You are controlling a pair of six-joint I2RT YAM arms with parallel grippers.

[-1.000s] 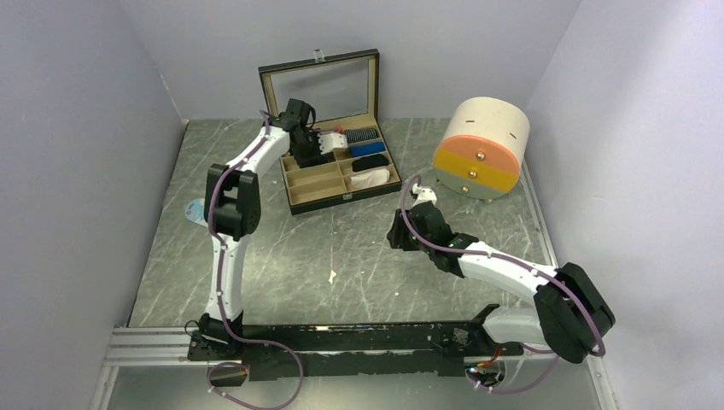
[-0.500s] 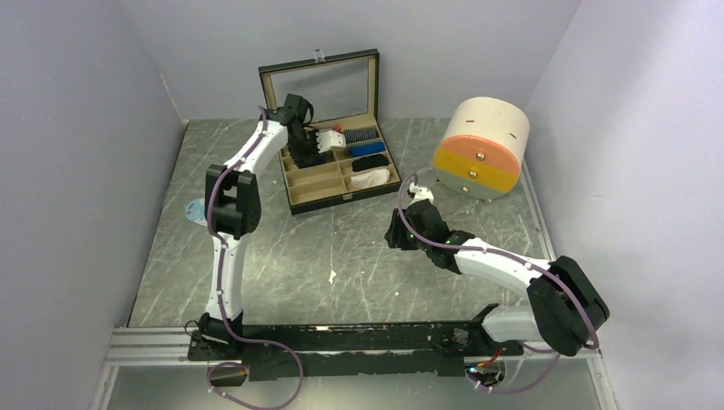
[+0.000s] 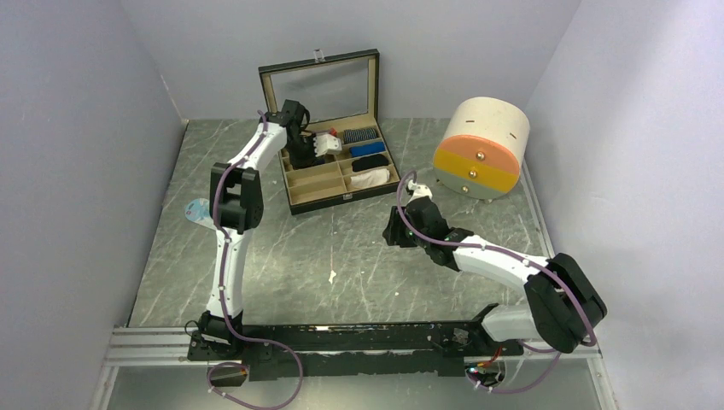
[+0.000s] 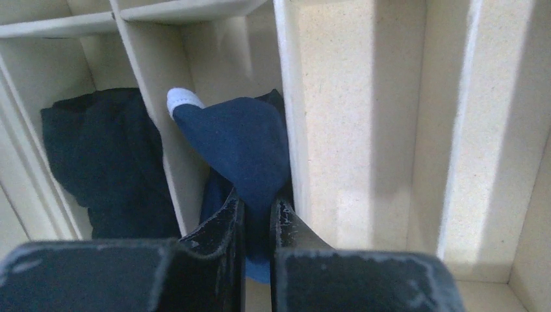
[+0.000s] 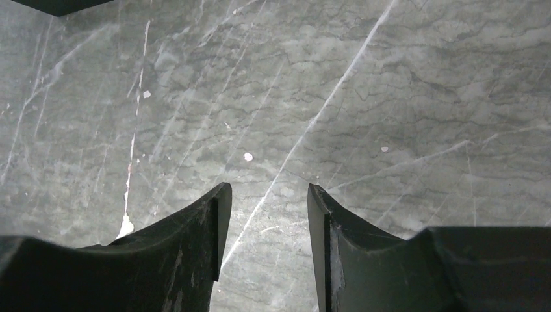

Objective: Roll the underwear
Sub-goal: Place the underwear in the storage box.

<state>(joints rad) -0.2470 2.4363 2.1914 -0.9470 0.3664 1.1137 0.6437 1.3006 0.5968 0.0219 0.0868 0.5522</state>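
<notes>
In the left wrist view the navy blue underwear (image 4: 240, 140) with white trim lies in a narrow box compartment. My left gripper (image 4: 256, 205) is shut on a fold of it. The black underwear (image 4: 97, 156) fills the compartment just to its left. From above, both garments, blue (image 3: 369, 149) and black (image 3: 370, 162), sit in the box's left column, and the left arm reaches into the box. My right gripper (image 5: 266, 188) hangs open over bare marbled table (image 5: 390, 97), right of centre (image 3: 394, 232), holding nothing.
The open black box (image 3: 341, 201) has its lid up at the back. It also holds a grey striped bundle (image 3: 359, 135) and a white bundle (image 3: 369, 178). A round beige drawer unit (image 3: 478, 149) stands back right. Grey walls close in on both sides.
The left wrist has moved slightly down over the box, still pinching the navy cloth. The right gripper has barely moved.
</notes>
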